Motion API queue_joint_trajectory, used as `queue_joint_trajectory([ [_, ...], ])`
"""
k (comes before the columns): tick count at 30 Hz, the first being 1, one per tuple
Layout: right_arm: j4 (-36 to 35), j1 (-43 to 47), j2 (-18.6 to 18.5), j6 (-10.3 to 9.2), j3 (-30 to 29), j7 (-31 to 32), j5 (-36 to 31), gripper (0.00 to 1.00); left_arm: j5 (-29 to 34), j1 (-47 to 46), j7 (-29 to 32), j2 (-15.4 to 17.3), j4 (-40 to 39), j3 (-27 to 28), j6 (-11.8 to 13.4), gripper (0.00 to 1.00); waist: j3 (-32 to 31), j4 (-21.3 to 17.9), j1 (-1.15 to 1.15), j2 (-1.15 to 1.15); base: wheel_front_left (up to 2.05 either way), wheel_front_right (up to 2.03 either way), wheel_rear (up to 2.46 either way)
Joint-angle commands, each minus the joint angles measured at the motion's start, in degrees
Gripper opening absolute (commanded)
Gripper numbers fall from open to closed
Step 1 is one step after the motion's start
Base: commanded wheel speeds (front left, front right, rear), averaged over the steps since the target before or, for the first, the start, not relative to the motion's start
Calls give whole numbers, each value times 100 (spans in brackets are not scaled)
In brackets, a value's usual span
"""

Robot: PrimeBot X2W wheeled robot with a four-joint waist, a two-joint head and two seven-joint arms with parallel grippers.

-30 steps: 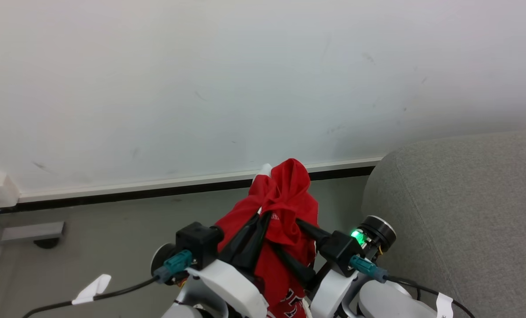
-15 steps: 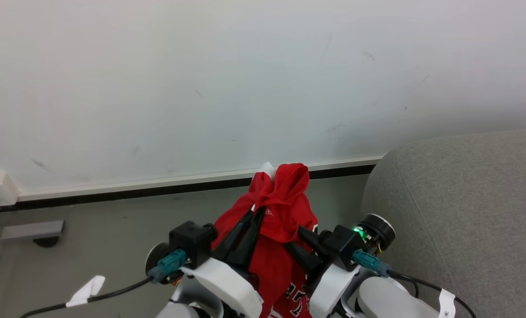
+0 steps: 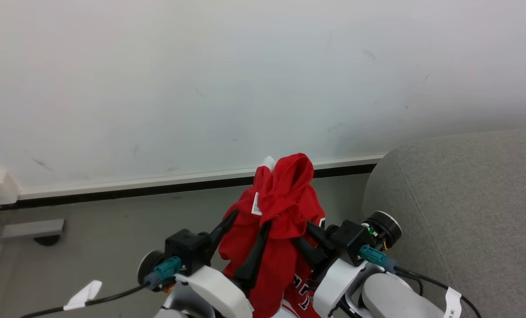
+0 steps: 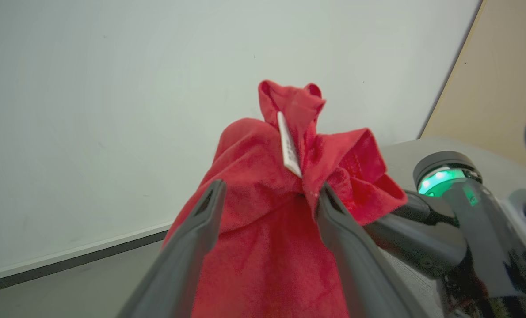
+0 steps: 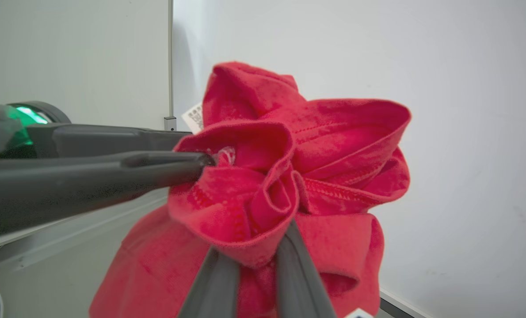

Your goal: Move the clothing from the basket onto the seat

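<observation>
While it hung bunched in the air before the robot, the bright red jersey-like clothing [image 3: 285, 207] rose to a soft, crumpled peak. Its stitched hems were gathered at the top, a small white tag [image 3: 256, 204] stuck out of the folds, and white-edged lettering showed near its lower edge. It was held up just left of the large light-grey fabric-upholstered seat [image 3: 466, 198], near that seat's rounded edge and not resting on it. The right end effector [image 3: 303, 232] had its two long dark fingers pinched together on a fold of the cloth. The left end effector [image 3: 250, 218] had its fingers spread apart, straddling the bundle. A second before it was the reverse: the left fingers were together on the cloth and the right ones stood wide. Below lay a matte grey floor [image 3: 112, 221], and behind stood a smooth white wall [image 3: 201, 88].
</observation>
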Motion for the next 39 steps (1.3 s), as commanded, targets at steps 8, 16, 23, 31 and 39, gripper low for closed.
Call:
queue_joint_trajectory([
  [8,49,104,4,-13,-172,-3,-105,0,10,186,-4,195,29,9,35,100,-23,41,0,0,0,0,0],
  [16,34,112,4,-14,-220,-3,-140,0,-20,204,-13,224,75,-8,54,100,-17,25,0,0,0,0,0],
  [23,4,113,-20,-13,-253,-3,-173,0,-41,204,-37,221,51,-25,96,100,1,-116,0,0,0,0,0],
  [31,-55,107,-130,-14,-353,-3,-226,0,-71,227,-43,217,15,-65,118,100,74,-596,0,0,0,0,0],
  [39,-146,76,-279,-14,-496,-3,-251,0,-75,143,-73,169,15,-138,113,100,177,-1317,0,0,0,0,0],
])
